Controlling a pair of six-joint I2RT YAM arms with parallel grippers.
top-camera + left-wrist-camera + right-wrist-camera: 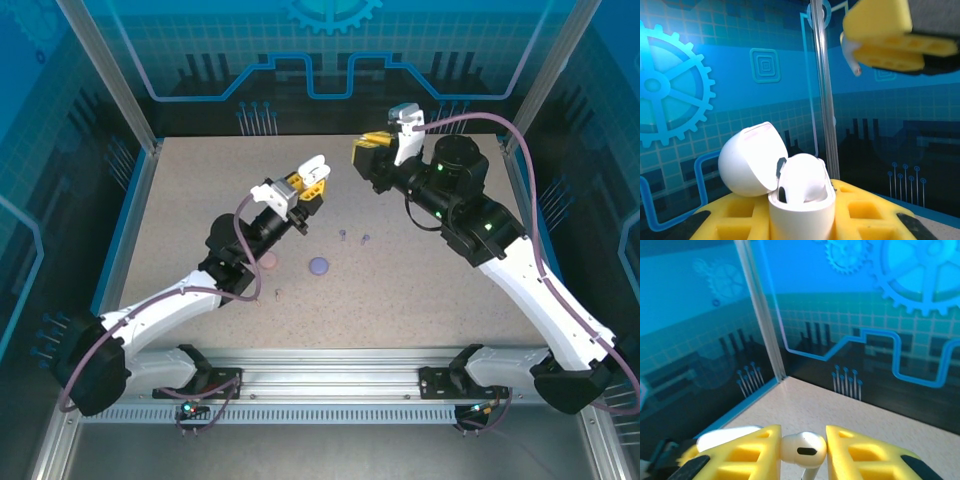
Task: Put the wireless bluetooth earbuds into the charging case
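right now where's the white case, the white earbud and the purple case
white case (802, 220): left wrist view, front of its body below the open lid
white earbud (804, 447): right wrist view, its rounded head
purple case (318, 266): top view, middle of its top

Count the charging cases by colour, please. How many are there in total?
White case: 1, open, held in the left claw
Pink case: 1, on the table
Purple case: 1, on the table
Total: 3
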